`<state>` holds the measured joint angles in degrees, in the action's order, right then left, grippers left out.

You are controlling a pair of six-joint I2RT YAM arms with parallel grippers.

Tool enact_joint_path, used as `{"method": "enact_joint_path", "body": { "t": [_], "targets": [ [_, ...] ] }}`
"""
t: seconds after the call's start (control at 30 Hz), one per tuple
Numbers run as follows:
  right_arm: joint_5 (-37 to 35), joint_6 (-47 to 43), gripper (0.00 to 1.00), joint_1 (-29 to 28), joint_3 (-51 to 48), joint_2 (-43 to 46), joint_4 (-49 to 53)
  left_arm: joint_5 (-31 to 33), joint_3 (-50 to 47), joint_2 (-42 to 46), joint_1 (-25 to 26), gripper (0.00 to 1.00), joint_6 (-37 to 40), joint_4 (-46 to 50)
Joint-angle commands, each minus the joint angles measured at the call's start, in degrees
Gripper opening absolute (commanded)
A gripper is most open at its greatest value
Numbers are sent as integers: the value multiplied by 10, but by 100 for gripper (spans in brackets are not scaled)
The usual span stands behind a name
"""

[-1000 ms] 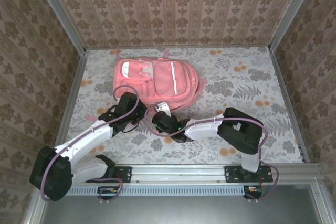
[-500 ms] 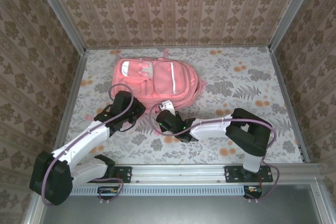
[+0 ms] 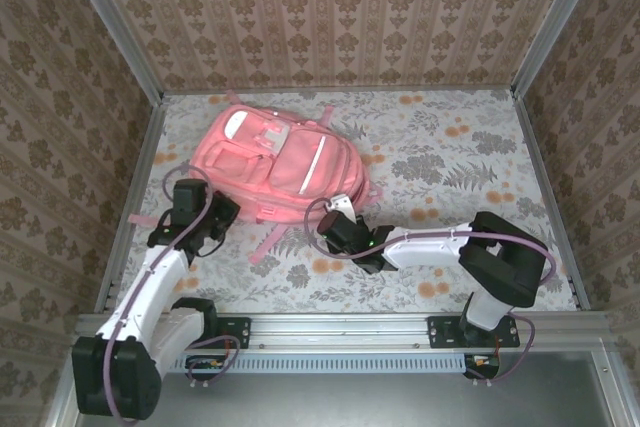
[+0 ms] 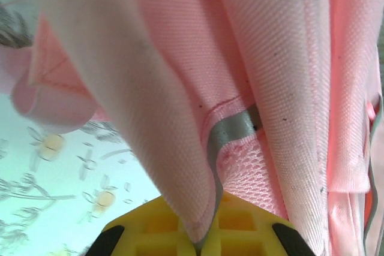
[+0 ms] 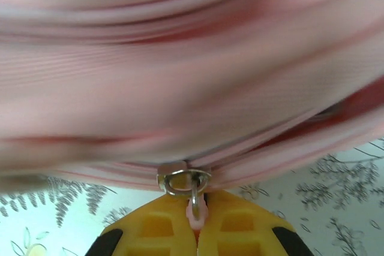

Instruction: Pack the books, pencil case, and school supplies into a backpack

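Blurred backpack fabric, right wrist

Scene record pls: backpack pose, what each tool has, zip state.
backpack: pink, lying on the floral table, front pockets up
left tool: shut on a fold of the backpack's fabric edged by a grey reflective strip
right tool: shut on the pink zipper pull, which hangs from a metal ring
zip state: cannot tell, the fabric is blurred in the right wrist view

Rig test booth: wallpapered panels, aluminium frame, floral-print tabletop.
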<state>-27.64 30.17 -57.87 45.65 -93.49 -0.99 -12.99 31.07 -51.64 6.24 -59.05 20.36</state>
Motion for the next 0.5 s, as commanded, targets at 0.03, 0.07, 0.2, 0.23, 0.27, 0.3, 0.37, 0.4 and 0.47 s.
{"method": "enact_joint_path", "body": {
  "t": [0.03, 0.07, 0.2, 0.23, 0.27, 0.3, 0.37, 0.4, 0.47],
  "targets": [
    [-19, 4, 0, 11, -14, 30, 56, -9, 15, -17, -92, 0, 85, 15],
    [-19, 4, 0, 13, -14, 33, 60, -14, 20, -30, -111, 0, 103, 12],
    [-4, -9, 0, 13, -12, 48, 67, -39, 47, -102, -168, 0, 137, -25],
    [6, -13, 0, 13, -9, 50, 67, -48, 58, -129, -176, 0, 142, -39],
    [17, -14, 0, 12, -4, 49, 68, -58, 73, -157, -180, 0, 152, -51],
    [26, -14, 0, 10, 1, 49, 67, -66, 91, -182, -181, 0, 160, -55],
    [55, -19, 0, 0, 16, 41, 61, -83, 138, -242, -183, 0, 178, -48],
    [60, -20, 0, -6, 27, 35, 62, -94, 155, -260, -182, 0, 181, -46],
    [68, -18, 0, -20, 49, 18, 67, -118, 176, -281, -178, 0, 179, -47]
  ]
}}
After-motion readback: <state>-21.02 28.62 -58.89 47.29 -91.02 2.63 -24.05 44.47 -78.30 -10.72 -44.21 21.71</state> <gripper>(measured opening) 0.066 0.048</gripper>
